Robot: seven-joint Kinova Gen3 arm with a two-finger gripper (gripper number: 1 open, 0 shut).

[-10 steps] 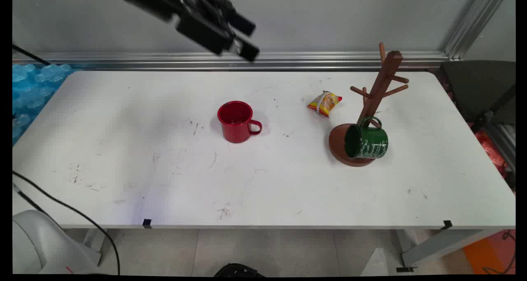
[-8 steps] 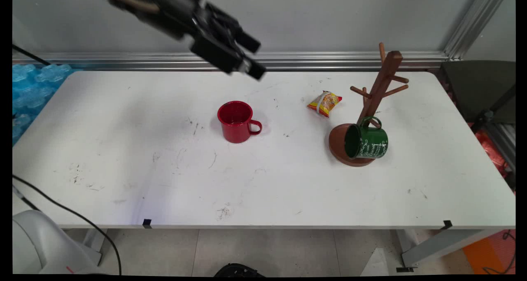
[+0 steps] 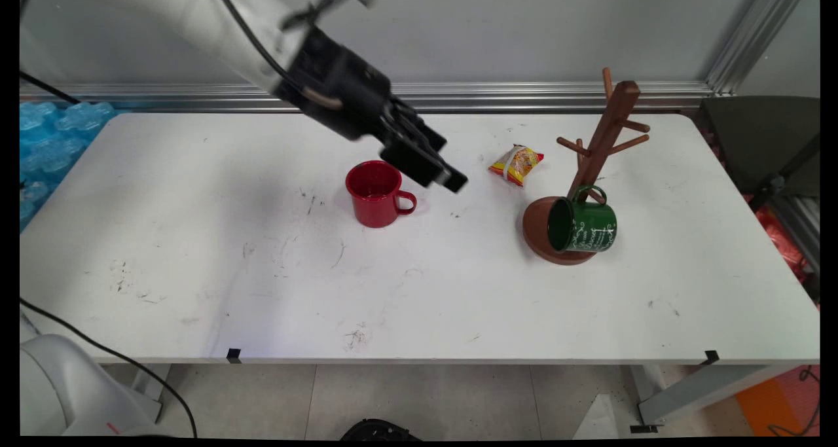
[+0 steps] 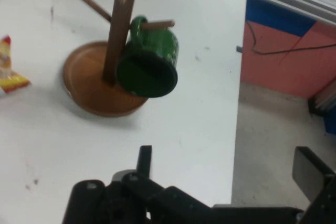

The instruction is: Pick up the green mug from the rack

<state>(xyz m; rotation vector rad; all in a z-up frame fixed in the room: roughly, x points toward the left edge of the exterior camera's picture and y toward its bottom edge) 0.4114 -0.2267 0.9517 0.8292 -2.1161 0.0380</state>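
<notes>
My pincer (image 3: 452, 180) is released and holds nothing, hovering just beside the red mug (image 3: 375, 193) on the bench (image 3: 196, 237).

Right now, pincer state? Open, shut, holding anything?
Pincer: open and empty, hanging above the table just right of the red mug.

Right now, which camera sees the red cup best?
The main view: the red cup stands whole and upright, just left of the gripper. The hand view misses it, showing only the green cup hanging on its wooden rack.
</notes>
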